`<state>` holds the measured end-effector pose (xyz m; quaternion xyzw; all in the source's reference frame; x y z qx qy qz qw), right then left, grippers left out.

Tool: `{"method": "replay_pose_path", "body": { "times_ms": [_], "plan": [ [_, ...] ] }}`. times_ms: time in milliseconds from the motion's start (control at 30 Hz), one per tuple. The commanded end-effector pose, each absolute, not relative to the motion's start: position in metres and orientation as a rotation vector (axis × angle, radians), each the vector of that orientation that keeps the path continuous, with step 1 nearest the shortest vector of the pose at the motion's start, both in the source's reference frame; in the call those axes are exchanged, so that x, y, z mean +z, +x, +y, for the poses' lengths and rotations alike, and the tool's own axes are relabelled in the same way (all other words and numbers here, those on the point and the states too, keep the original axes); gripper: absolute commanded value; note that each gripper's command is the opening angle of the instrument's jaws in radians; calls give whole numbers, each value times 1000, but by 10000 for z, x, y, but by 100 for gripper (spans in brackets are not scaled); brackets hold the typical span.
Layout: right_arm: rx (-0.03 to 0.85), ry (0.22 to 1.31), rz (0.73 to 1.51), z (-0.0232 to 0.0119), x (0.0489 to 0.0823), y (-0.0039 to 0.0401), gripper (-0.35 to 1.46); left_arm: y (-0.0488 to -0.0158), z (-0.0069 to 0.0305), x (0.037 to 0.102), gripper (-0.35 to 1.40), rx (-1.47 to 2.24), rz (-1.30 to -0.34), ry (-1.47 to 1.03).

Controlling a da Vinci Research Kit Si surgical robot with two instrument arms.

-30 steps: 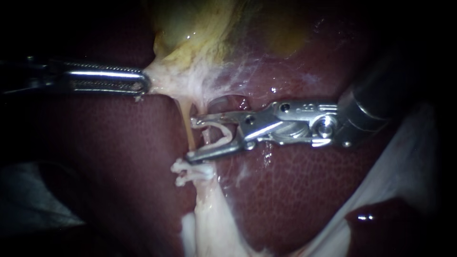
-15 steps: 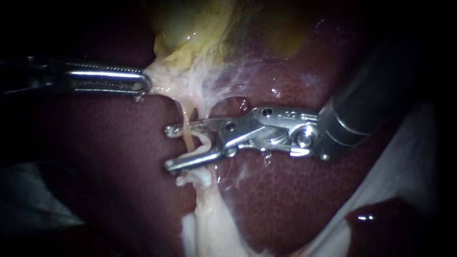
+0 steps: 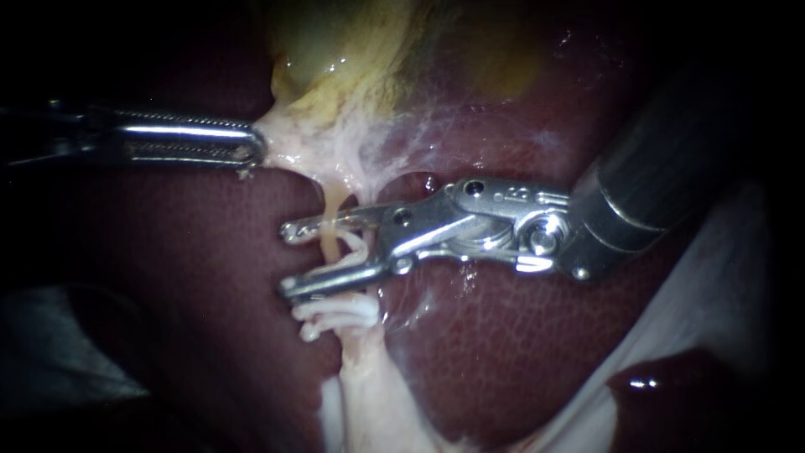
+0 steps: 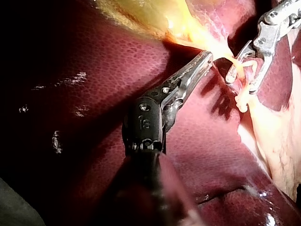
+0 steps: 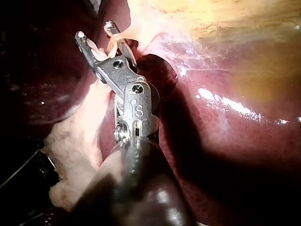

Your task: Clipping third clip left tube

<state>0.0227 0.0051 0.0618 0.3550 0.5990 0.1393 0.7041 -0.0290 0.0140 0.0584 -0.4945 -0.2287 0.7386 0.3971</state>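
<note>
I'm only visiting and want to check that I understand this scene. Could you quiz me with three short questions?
1. True or false: the right instrument's jaws lie shut together, holding nothing.
2. The left instrument grips: A the liver, B pale tissue by the gallbladder, C a clip?
3. Fill in: the tube runs ____ the right instrument's jaws.
Key: 1 false, they stand open. 2 B. 3 between.
</note>
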Motion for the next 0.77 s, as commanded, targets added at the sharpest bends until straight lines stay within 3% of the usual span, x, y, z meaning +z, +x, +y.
{"method": "replay_pose_path", "body": {
  "times_ms": [33,233,333,767],
  "plan": [
    [308,791,1332,51,618,225,0,-290,140,584,-35,1871,-579,-1253],
    [344,824,1312,51,617,224,-35,-290,140,584,-35,1871,-579,-1253],
    [411,884,1272,51,618,223,-35,-290,140,584,-35,1871,-579,-1253],
    [413,897,1267,50,623,219,-35,-290,140,584,-35,1871,-580,-1253]
  ]
}}
